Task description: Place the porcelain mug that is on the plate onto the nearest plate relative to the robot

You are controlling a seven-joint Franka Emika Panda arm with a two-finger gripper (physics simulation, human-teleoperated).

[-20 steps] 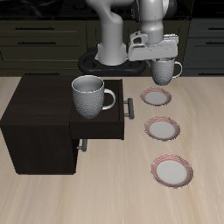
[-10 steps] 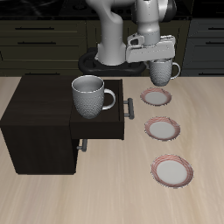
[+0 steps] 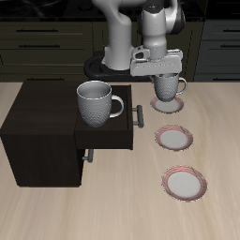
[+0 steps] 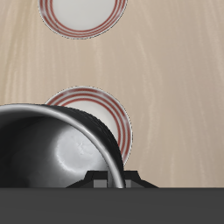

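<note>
Our end effector (image 3: pixel 167 77) is clamped on the porcelain mug (image 3: pixel 168 87), holding it up in the air so it can travel. We keep it just above the far plate (image 3: pixel 170 106), the one nearest the robot, where we think it should land.

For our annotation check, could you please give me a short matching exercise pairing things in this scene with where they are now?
Things:
1. held mug
2. second mug
3. back plate
4. front plate

Places:
A. nearest the table's front edge, bare
B. in the open drawer of the dark cabinet
C. gripped at the rim by the gripper, raised
D. directly under the raised mug

Pairs: 1-C, 2-B, 3-D, 4-A
</note>
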